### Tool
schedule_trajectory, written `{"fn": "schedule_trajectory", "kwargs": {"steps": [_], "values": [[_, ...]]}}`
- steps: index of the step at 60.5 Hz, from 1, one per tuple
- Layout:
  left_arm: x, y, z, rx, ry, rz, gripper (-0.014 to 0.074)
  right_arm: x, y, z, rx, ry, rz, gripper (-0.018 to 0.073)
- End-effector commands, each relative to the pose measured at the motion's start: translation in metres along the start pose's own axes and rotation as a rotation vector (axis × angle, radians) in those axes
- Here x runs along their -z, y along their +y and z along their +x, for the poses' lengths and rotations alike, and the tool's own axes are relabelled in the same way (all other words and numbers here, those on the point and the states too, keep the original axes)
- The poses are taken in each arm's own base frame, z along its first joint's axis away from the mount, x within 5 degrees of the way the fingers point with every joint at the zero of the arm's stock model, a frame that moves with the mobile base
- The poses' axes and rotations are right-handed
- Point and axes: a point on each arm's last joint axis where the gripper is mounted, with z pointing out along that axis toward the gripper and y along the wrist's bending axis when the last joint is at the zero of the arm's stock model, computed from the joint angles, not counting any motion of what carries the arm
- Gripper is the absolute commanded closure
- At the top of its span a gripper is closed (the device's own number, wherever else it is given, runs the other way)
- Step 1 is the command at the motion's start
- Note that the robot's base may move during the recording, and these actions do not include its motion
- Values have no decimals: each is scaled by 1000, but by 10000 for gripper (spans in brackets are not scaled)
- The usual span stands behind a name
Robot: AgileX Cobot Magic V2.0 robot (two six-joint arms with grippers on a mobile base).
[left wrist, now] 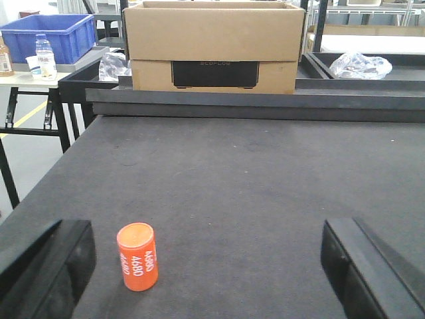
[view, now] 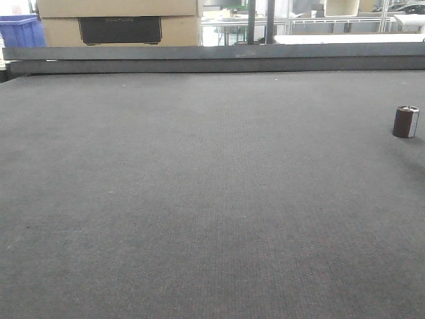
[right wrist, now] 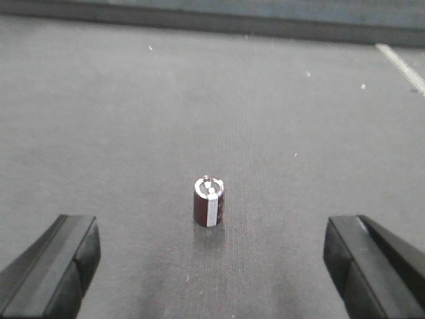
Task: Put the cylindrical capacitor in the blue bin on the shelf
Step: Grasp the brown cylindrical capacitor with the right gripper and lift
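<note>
The dark grey tabletop (view: 199, 199) filled nearly every view, bare but for two small things. At its far edge sat a cardboard box (left wrist: 212, 46), and beyond it to the left a blue crate (left wrist: 50, 33) stood on a side table. Whether that crate was the bin the task meant could not be told, and a steel rack showed in the background.

The left pincer (left wrist: 212, 272) hung low over the tabletop with its jaws wide apart and nothing between them. An orange cylinder (left wrist: 137, 256) with white numbers stood upright just inside its left finger. The right pincer (right wrist: 212, 266) was likewise spread and empty.

The cylindrical capacitor (right wrist: 208, 201) stood upright on the tabletop, silvery top upward, ahead of the right pincer and roughly centred between its fingers, touching neither. In the front view it sat far to the right edge (view: 406, 121).

The step in hand looked like the approach before the pick. The next move probably called for the right pincer to ease forward and down, keep the capacitor centred, and close gently so the stubby part did not tip.
</note>
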Motion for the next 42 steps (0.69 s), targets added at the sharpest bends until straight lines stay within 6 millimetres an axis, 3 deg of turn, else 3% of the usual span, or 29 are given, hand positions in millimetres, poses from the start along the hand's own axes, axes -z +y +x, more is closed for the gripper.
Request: {"fn": "schedule_trajectory", "kwargs": {"steps": [1,10,29,42], "values": [[1,-1,-4,19,-20,12,-6,-19,-1,8,15,-82,23,-11],[1,-2,-4,37,-20,18,-6,-56,-2,27,33,-174,54,-11],[1,-2,-4,39,-20,19,-6,-131,-2,57,18,-78,85,-11],[1,-2,-4,39,-20,19,-6,-162,-3,68,12,-55,94,-11]]}}
